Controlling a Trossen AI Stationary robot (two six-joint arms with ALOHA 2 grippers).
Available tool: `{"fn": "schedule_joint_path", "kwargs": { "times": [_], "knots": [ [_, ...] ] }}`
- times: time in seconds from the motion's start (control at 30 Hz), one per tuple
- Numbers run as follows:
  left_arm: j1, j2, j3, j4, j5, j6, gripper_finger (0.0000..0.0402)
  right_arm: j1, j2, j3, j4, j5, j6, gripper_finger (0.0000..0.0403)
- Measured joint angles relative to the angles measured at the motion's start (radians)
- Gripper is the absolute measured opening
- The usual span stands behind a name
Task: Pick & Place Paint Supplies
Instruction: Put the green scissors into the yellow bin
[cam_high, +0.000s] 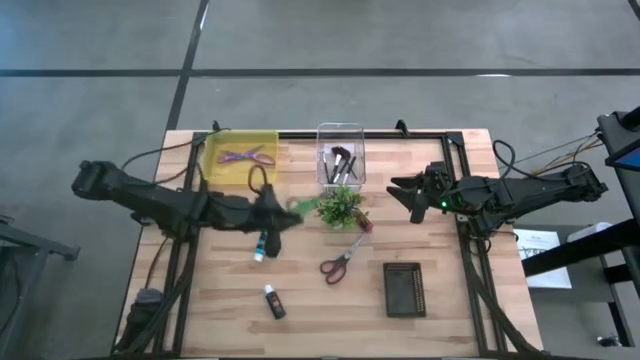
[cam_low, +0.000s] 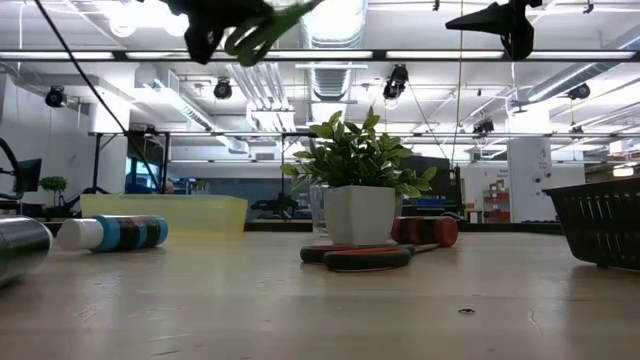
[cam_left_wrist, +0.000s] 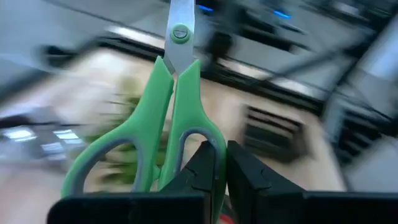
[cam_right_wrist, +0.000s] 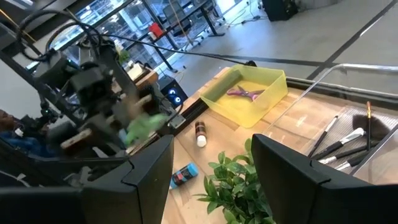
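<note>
My left gripper (cam_high: 278, 212) is shut on green-handled scissors (cam_high: 300, 205), high above the table beside the potted plant; they also show in the left wrist view (cam_left_wrist: 168, 106) and at the top of the low view (cam_low: 265, 32). My right gripper (cam_high: 405, 190) is open and empty, raised to the right of the plant, and it shows in its own wrist view (cam_right_wrist: 211, 177). Purple scissors (cam_high: 245, 156) lie in a yellow tray (cam_high: 215, 170). Brushes (cam_high: 340, 163) lie in a clear container (cam_high: 322, 135). Red-handled scissors (cam_high: 345, 258), a blue tube (cam_high: 265, 243) and a black tube with a white cap (cam_high: 273, 300) lie on the table. My left gripper pinches the rim of one finger loop (cam_left_wrist: 208, 140) of the green scissors' handle between its two fingers. The blades (cam_left_wrist: 179, 37) point away from the gripper, along the fingers. The scissors are closed and lifted clear of the table.
A potted green plant (cam_high: 340, 207) stands mid-table, between the two grippers. A black mesh basket (cam_high: 404, 288) sits at the near right. Bare wood shows along the near edge and at the near left.
</note>
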Motion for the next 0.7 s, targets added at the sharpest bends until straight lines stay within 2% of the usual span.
{"fn": "schedule_joint_path", "kwargs": {
  "times": [0.1,0.17,0.27,0.4,0.57,0.7],
  "knots": [
    [0.063,-0.022,0.0,-0.074,-0.105,-0.104,0.002,-0.002,0.0,0.0,0.008,0.001,-0.007,0.0215],
    [0.126,-0.022,0.0,-0.11,-0.118,-0.146,0.002,-0.002,0.0,0.0,0.022,0.004,-0.013,0.0215],
    [0.237,-0.021,0.001,-0.148,-0.095,-0.084,0.002,-0.002,0.0,0.0,0.033,0.02,-0.013,0.0215],
    [0.451,-0.023,0.002,-0.245,0.067,0.031,0.002,-0.002,0.0,0.0,0.046,0.028,-0.011,0.0215],
    [0.701,-0.024,0.002,-0.37,0.303,0.341,0.002,-0.002,0.0,0.0,0.049,0.027,-0.011,0.0215],
    [0.854,-0.029,0.002,-0.47,0.426,0.518,0.002,-0.002,0.0,0.0,0.052,0.028,-0.01,0.0215]
  ]
}}
